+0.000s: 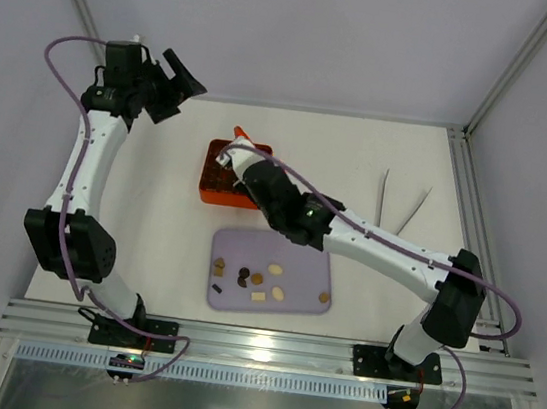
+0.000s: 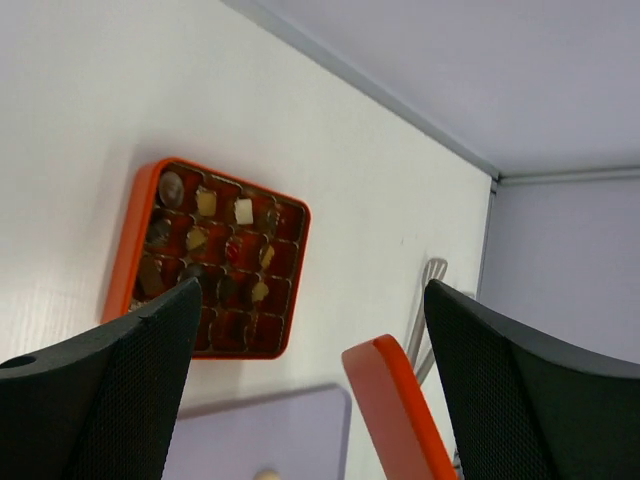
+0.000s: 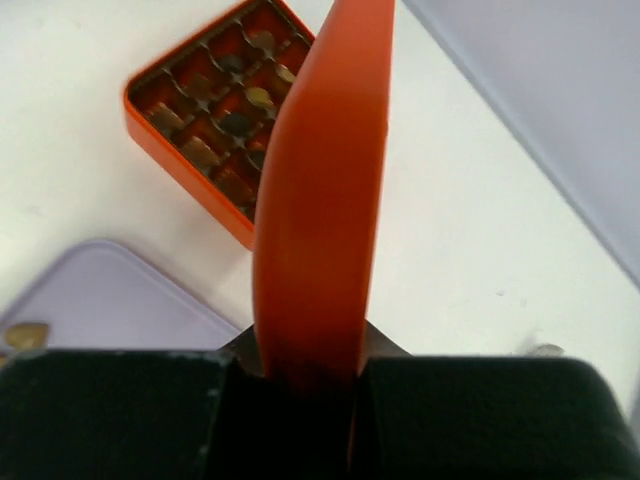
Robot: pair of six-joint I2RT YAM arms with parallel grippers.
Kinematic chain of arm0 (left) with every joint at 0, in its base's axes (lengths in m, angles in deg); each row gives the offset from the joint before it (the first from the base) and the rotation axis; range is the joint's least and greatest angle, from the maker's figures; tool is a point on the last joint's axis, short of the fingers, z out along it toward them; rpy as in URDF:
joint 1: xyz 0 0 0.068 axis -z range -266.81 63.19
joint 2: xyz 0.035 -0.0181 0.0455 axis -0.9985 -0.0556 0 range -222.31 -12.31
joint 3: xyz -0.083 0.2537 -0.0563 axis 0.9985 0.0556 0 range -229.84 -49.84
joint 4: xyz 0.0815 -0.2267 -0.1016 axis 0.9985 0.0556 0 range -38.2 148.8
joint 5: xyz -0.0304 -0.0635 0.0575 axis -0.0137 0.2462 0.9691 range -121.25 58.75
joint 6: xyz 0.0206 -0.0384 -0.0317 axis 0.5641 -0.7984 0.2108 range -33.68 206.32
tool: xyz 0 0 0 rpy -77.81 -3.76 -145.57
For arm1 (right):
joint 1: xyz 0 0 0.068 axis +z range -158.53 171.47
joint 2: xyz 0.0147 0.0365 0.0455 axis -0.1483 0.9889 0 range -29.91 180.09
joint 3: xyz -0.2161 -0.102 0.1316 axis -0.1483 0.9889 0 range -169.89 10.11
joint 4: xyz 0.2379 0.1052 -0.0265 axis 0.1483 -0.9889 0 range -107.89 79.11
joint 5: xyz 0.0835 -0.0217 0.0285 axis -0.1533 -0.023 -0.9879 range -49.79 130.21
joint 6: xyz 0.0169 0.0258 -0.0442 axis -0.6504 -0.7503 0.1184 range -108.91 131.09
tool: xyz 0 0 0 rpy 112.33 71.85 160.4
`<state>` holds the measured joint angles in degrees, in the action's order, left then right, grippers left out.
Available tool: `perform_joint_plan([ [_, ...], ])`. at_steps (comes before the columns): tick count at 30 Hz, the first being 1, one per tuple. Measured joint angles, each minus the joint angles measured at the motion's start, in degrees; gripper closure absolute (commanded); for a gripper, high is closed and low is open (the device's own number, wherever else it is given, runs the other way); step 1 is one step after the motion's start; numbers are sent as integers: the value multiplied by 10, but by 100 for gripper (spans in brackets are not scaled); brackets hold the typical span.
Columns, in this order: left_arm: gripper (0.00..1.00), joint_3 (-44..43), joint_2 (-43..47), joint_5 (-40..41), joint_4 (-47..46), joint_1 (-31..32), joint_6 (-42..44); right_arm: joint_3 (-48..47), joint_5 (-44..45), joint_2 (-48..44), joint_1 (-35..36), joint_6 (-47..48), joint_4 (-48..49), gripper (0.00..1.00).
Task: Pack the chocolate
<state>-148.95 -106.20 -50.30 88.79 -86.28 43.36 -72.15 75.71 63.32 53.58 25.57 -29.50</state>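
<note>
Overhead, the left arm stands raised at the far left corner of the white counter (image 1: 152,209), and the left claw (image 1: 181,84) gapes wide with nothing in it. The right arm reaches across to the orange box (image 1: 206,181) in the middle of the counter, where the right claw (image 1: 246,164) grips the orange lid (image 1: 241,137) above the box. Just nearer the arm bases lies a lilac mat (image 1: 305,269), and loose chocolate (image 1: 258,278) sits scattered on it in brown, tan and cream pieces. Two metal tweezers (image 1: 384,194) lie close together to the right.

Seen from the left wrist, both black fingers (image 2: 110,400) frame the view far apart. Between them the gridded box (image 2: 145,215) lies flat on the counter, most of its cells filled with chocolate, including cream squares, dark rounds and one red piece. The lid's edge rises at the bottom, with a corner of the mat beside it and the tweezers behind it.

Seen from the right wrist, the lid stands on edge and runs straight up out of the claw, pinched tightly between the two fingers (image 3: 110,415). Behind it on the left lies the box with its filled cells. One tan piece rests on the mat at the left edge.
</note>
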Motion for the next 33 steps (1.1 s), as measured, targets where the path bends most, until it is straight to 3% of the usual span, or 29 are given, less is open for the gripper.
perform_joint_plan([
  [7, 10, 52, 103, 88, -29, -4, 19, -120, -354, 22, -177, -184, -30, 96],
  [12, 11, 115, 120, 97, -61, -4, 35, -150, -582, 108, -281, -353, 72, 96],
  [16, 10, 166, 98, 98, -69, -4, 50, -150, -703, 209, -310, -490, 170, 96],
  [25, 11, 195, 33, 99, -90, 1, 75, -137, -822, 361, -326, -747, 381, 96],
  [33, 11, 196, -18, 100, -107, 11, 85, -137, -843, 396, -335, -836, 481, 96],
])
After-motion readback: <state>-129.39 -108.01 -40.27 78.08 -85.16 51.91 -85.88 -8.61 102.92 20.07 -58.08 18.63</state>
